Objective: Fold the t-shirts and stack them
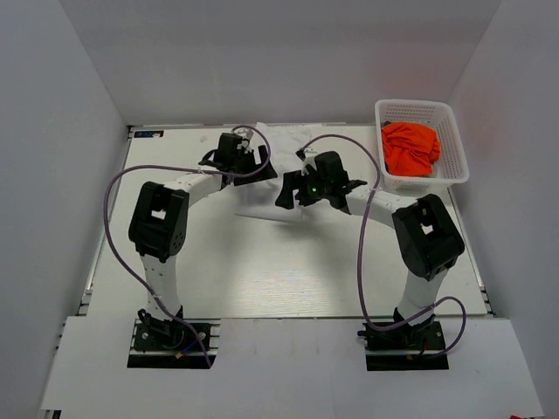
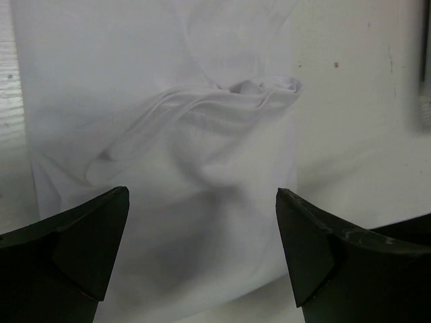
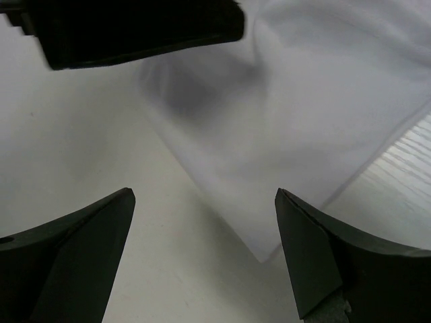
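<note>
The white t-shirt [image 1: 272, 170] lies partly folded on the table at the back middle, between the two grippers. It fills the left wrist view [image 2: 188, 155], with a bunched fold near the top, and its corner shows in the right wrist view [image 3: 283, 134]. My left gripper [image 1: 249, 166] is open and empty above the shirt's left part [image 2: 202, 202]. My right gripper [image 1: 293, 194] is open and empty over the shirt's near right corner [image 3: 202, 202]. The orange t-shirt [image 1: 410, 147] lies crumpled in the basket.
A white mesh basket [image 1: 454, 144] stands at the back right corner of the table. Grey walls enclose the table on three sides. The left gripper's body [image 3: 135, 27] crosses the top of the right wrist view.
</note>
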Controlling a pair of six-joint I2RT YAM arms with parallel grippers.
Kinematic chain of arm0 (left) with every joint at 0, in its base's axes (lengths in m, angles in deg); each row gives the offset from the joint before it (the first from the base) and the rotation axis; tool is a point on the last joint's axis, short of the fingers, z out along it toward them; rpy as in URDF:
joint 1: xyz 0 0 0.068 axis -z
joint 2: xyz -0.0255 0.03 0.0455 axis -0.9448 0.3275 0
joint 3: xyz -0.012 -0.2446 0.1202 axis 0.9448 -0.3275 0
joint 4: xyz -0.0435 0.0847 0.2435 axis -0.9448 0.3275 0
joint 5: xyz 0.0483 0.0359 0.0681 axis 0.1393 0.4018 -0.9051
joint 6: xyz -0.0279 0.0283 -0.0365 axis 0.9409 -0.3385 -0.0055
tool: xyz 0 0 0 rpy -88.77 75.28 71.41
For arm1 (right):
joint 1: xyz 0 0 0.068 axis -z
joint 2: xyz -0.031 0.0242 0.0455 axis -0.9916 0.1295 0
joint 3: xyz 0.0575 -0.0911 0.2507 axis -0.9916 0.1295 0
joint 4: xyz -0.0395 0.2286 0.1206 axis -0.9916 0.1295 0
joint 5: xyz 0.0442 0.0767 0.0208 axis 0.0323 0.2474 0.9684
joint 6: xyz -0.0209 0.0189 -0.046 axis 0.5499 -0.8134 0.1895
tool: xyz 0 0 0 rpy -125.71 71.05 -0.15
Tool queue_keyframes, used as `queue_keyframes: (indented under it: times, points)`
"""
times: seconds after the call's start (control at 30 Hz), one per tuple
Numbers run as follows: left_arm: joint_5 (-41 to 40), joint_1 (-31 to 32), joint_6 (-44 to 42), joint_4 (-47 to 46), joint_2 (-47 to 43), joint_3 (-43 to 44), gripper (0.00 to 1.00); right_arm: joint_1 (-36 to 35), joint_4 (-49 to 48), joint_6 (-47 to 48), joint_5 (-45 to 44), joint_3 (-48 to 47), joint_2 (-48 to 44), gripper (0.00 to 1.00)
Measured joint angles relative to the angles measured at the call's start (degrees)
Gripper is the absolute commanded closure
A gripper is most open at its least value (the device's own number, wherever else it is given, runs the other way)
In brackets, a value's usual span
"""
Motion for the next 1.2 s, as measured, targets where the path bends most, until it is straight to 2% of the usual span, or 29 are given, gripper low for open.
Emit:
queue_keyframes:
  times: [0.3, 0.43, 0.67, 0.77, 0.83, 0.93, 1.2]
  points:
    - [2.97, -0.26, -0.50, 3.17, 11.15, 10.56, 0.00, -0.59, -1.46, 0.55, 5.88, -0.04, 4.72, 0.10]
    - [2.60, -0.63, -0.70, 3.56, 15.26, 18.01, 0.00, -0.59, -1.20, 0.83, 6.19, -0.02, 4.90, 0.10]
    - [-5.29, -1.31, -3.56, 9.31, 25.73, 39.34, 0.00, -0.59, -0.26, 2.16, 3.52, 0.46, 4.57, 0.10]
    - [-8.11, -1.53, -4.96, 11.32, 25.99, 41.38, 0.00, -0.59, 0.28, 2.21, 1.66, 1.95, 3.30, 0.10]
    - [-9.44, -1.68, -5.79, 10.86, 23.87, 38.14, 0.00, -0.59, 0.31, 2.05, 0.63, 3.30, 1.64, 0.10]
    - [-11.13, -1.92, -6.38, 10.25, 16.13, 26.69, 0.00, -0.59, 0.26, 0.92, -0.94, 4.57, -1.20, 0.10]
    - [-14.99, -1.18, -2.45, 7.21, -13.33, -8.13, 0.00, -0.59, 0.83, -4.35, -3.87, 5.35, -3.87, 0.10]
